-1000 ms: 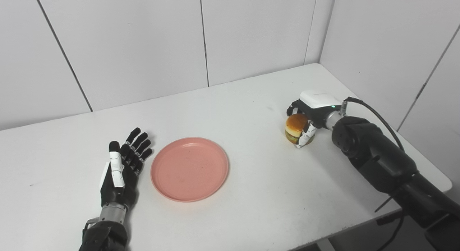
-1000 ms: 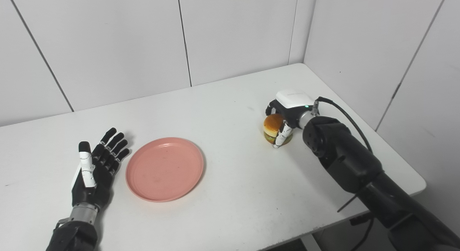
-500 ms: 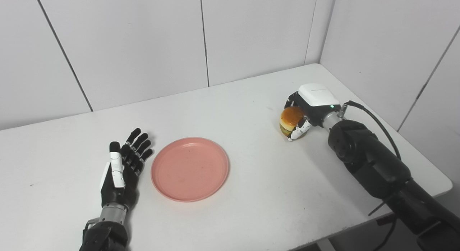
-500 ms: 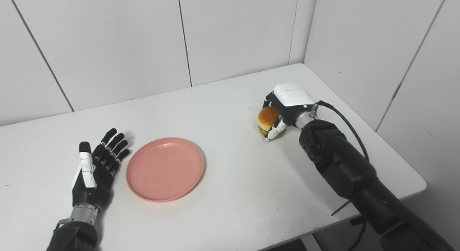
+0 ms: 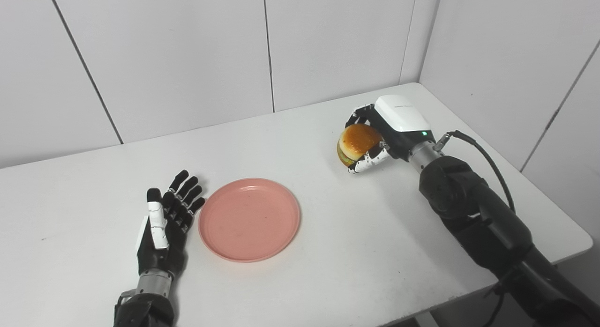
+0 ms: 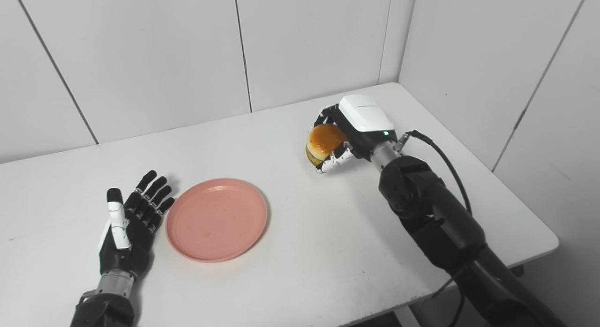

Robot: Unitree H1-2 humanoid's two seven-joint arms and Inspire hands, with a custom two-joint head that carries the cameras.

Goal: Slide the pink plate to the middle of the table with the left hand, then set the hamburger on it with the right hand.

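Hamburger is gripped in the right hand, tilted so the bun top faces roughly 1 o'clock, and is clear of the counter, with its shadow showing beneath. One second ago it sat on the counter with the same hand closed round it; since then it has been lifted and carried toward 10 o'clock, nearer the middle. Judgement: pick-up is complete and transport to the plate is under way.

Right hand fingers curl around the far side of the burger, thumb along its near, lower side; the grasp looks firm, though contact on the far side is hidden.

Pink plate lies flat on the counter, at about 8 o'clock from the burger and well apart from it. It has not shifted across the frames and sits somewhat left of the counter's centre. Judgement: the sliding step appears finished, or close enough, and the plate is empty and ready to receive.

Left hand rests just beside the plate's 9 o'clock rim, palm facing the plate, fingers spread and holding nothing; its fingertips are close to the rim, and contact cannot be confirmed. It is unchanged from a second ago.

Remaining work, as judged: carry the burger on toward 8 o'clock, level it over the plate, lower and release. Risk noted: the tilt could let the burger roll on release.
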